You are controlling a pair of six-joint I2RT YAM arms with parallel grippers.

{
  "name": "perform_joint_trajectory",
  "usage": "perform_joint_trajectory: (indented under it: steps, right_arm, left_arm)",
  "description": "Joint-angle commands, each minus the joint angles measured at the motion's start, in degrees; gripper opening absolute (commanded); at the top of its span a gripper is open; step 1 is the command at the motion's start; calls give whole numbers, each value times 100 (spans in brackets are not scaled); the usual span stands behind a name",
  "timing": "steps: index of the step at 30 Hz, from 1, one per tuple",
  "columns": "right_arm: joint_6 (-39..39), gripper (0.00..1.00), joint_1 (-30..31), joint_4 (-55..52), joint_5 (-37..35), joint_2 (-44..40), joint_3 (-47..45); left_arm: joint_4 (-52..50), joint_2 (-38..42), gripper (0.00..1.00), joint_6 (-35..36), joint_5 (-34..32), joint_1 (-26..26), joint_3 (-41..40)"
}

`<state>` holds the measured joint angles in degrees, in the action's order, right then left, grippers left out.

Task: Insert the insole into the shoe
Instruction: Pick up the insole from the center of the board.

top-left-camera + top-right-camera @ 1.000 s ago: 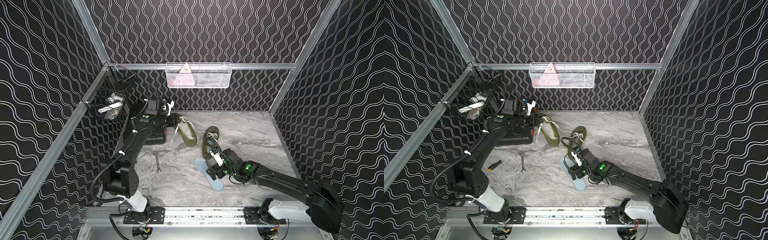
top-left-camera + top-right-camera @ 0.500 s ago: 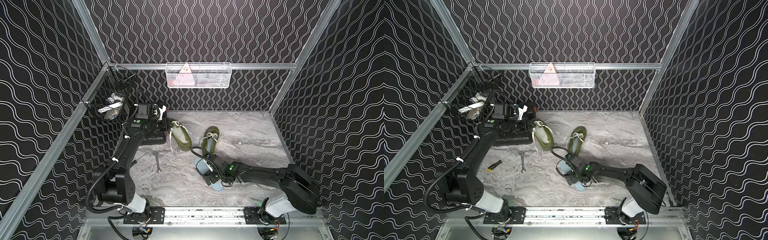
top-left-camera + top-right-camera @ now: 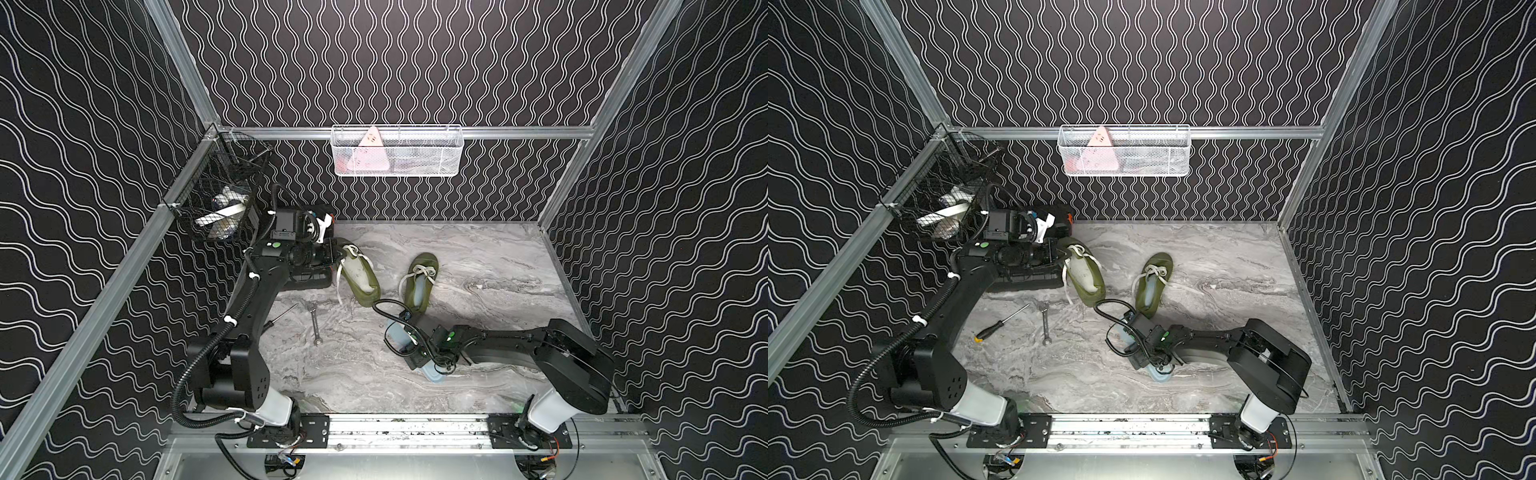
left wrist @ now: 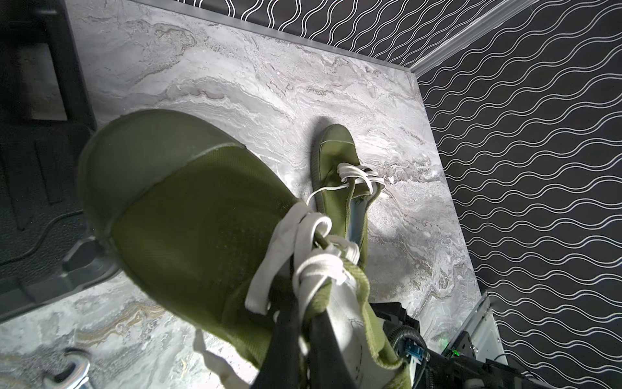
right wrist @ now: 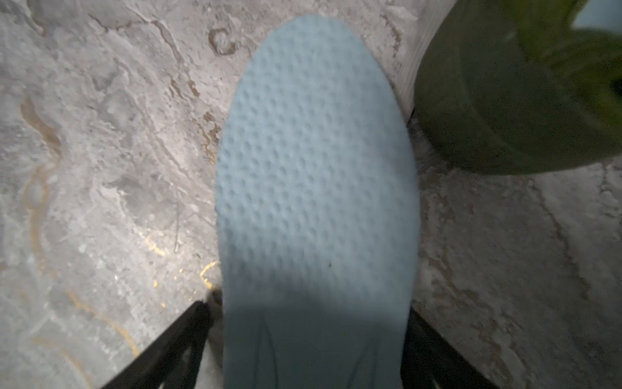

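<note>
Both arms have shifted in the last second: the left one has drawn the shoe (image 3: 358,274) a little back toward the case (image 3: 309,284), and the right one has folded down low over the table (image 3: 490,266), its elbow now back near the rail (image 3: 415,424). Neither the insole (image 5: 316,168) nor the second shoe (image 3: 426,264) has budged.

From where I stand, the left gripper (image 4: 304,310) is pinched shut on the rim of the shoe's opening, right by the laces. The shoe hangs tilted from it, a lace end dangling.

The right gripper (image 5: 306,313) sits down over the insole with its jaws spread wide, one of the fingers (image 5: 181,340) on each side of the insole's rear part. A sliver of table shows between that finger and the insole's edge, so nothing is clamped yet. The insole lies flat on the table, dimpled face up, its front end just beside the second shoe's heel.

That second shoe stands on its sole, a pale blue lining showing inside. A wrench (image 3: 315,324) and a screwdriver (image 3: 1000,322) lie near the left arm.
</note>
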<state>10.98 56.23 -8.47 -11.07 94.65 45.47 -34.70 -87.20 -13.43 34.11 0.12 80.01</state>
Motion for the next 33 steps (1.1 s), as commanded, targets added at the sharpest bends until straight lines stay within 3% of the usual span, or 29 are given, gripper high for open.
perform_joint_trajectory:
  steps: [1,9,19,23,33]
  right_arm:
    - [8,76,19,-279,-396,77,13]
    - [333,51,55,-358,-586,-664,-242]
    - [1202,49,55,-1055,-983,-2348,-454]
    - [1585,48,8,-1811,-1417,-2959,-104]
    - [2132,51,-692,-3812,-1903,-4249,1324]
  left_arm:
    - [191,63,0,47,184,14,22]
    - [147,56,0,62,249,14,95]
    - [164,8,0,-47,384,-144,381]
    - [-64,-265,0,-34,171,-691,911]
    - [174,-1537,0,-404,-391,-2683,2265]
